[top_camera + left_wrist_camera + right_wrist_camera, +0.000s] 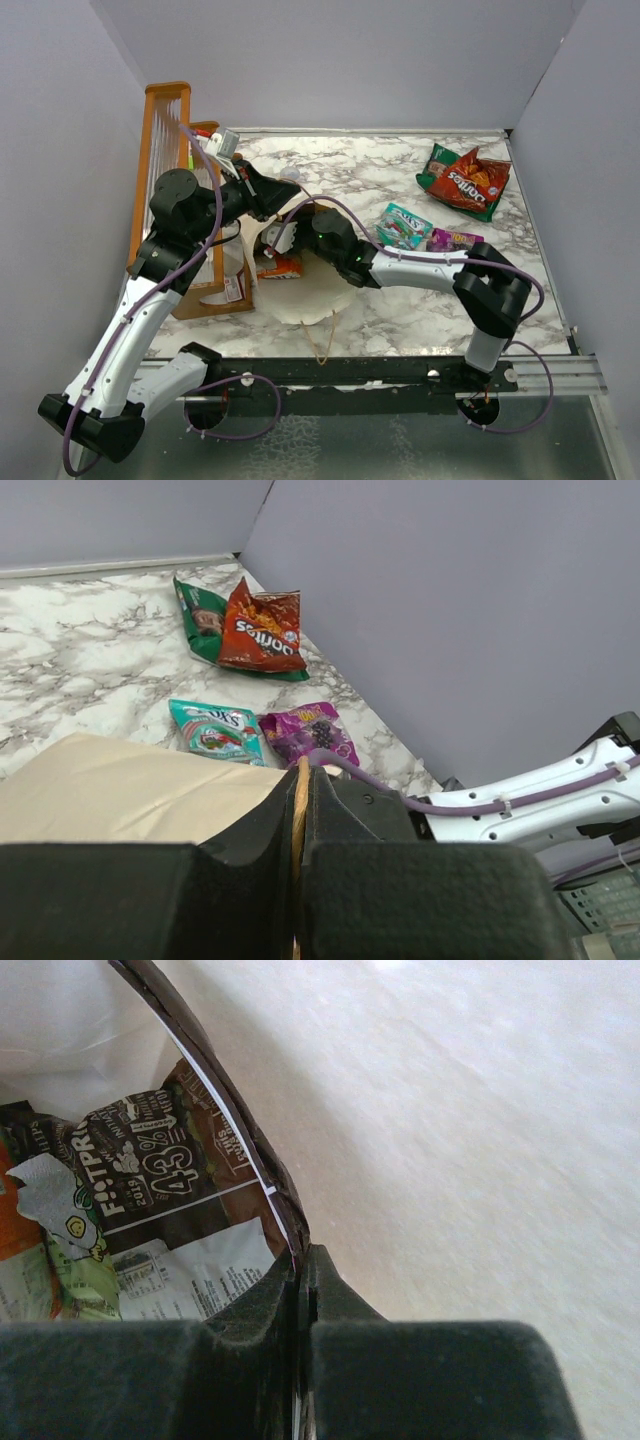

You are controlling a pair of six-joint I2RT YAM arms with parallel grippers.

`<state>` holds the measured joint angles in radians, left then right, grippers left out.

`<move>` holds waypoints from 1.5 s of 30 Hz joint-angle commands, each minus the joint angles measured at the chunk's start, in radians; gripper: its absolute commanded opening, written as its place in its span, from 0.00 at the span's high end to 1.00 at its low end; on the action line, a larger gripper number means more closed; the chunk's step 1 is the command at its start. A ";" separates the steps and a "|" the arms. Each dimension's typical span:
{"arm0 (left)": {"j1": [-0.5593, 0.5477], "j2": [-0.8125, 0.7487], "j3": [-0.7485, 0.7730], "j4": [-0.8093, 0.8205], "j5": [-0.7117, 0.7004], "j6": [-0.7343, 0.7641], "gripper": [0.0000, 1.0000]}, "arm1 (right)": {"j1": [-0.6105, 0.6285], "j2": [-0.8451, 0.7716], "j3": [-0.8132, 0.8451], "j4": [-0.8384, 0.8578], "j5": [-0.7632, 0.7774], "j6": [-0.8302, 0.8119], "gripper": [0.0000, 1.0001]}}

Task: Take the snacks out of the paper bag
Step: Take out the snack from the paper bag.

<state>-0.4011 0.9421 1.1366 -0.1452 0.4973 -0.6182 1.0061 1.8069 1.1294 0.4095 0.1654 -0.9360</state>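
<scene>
Right claw (300, 1263) is inside the paper bag (300, 300), closed on the thin top edge of the brown chip bag (170, 1170). Left claw (300, 792) is clamped on one tan handle (301, 776), holding the mouth up.

Risks as I read them:
- The right claw's bite is only on the crimped edge. Glossy film plus a shallow pinch means it could slip out on the pull, or the seam could tear.
- The brown chip bag lies over the other packets. A fast drag could snag them or catch on the bag's lip and pull the whole paper bag along.
- The handle is a thin loop. If the right arm tugs hard against it, the handle may slide through the left claw or rip off, and the mouth would then collapse on the right claw.
- Both wrists sit close together at the mouth in the top view. A careless exit path risks arm-to-arm contact or a cable snag.

Containers:
- The paper bag stands upright on the tabletop (350, 170) just beside the wooden rack (165, 150), mouth facing up. Inside are the brown chip bag, an orange packet (280, 268) and a pale green printed packet (85, 1275) under it. I can't tell whether there are more.
- Already out, far right on the tabletop: green chip bag (437, 160) with the orange-red chip bag (468, 185) overlapping it.
- Nearer, side by side: the teal-pink packet (405, 226) and the purple pouch (453, 240).
- Rack contents aren't readable.
</scene>
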 commanded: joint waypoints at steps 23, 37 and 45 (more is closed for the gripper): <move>0.002 -0.013 0.096 -0.110 -0.220 0.068 1.00 | 0.000 -0.404 -0.075 -0.131 -0.298 0.179 0.99; 0.002 -0.021 0.059 -0.084 -0.193 0.063 1.00 | -0.001 -0.642 -0.002 -0.281 -0.352 0.356 0.99; 0.002 -0.019 0.051 -0.086 -0.203 0.074 1.00 | 0.000 -0.783 0.092 -0.288 -0.417 0.490 0.99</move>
<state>-0.4011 0.9386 1.1954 -0.2588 0.3054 -0.5652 1.0058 1.1202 1.1316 0.0822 -0.2047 -0.5499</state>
